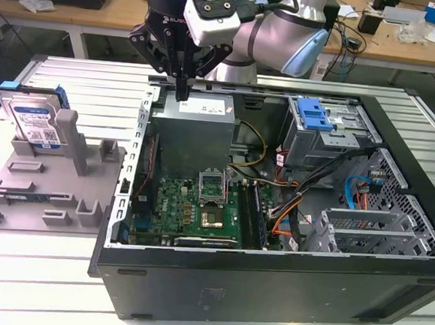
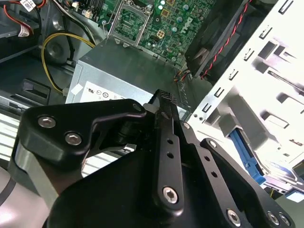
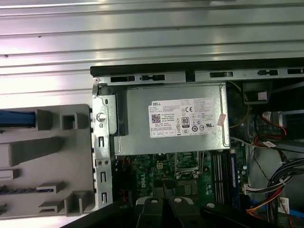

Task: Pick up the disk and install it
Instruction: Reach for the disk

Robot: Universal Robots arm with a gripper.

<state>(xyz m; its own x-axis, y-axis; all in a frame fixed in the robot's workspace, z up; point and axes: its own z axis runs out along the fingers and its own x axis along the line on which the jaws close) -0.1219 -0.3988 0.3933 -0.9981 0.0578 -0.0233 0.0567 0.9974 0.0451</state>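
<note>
The disk [image 1: 32, 121] stands on edge in a slot of the grey fixture [image 1: 50, 187] at the exterior view's left; it is silver, with a white and blue label and a blue carrier frame. In the first wrist view, its blue frame edge [image 3: 16, 119] shows beside the fixture. My gripper [image 1: 181, 92] hangs over the far left corner of the open computer case [image 1: 268, 287], just above the grey power supply box [image 1: 194, 127]. It is well to the right of the disk. Its fingers are shut together with nothing between them, and both wrist views show the same [image 2: 164, 99] [image 3: 166, 204].
Inside the case lie a green motherboard [image 1: 199, 206], bundled cables [image 1: 297, 199] and a metal drive bay with a blue latch [image 1: 315, 114] at the far right. The case's metal wall [image 1: 137, 149] separates the fixture from the interior. A cluttered desk [image 1: 408, 34] runs behind.
</note>
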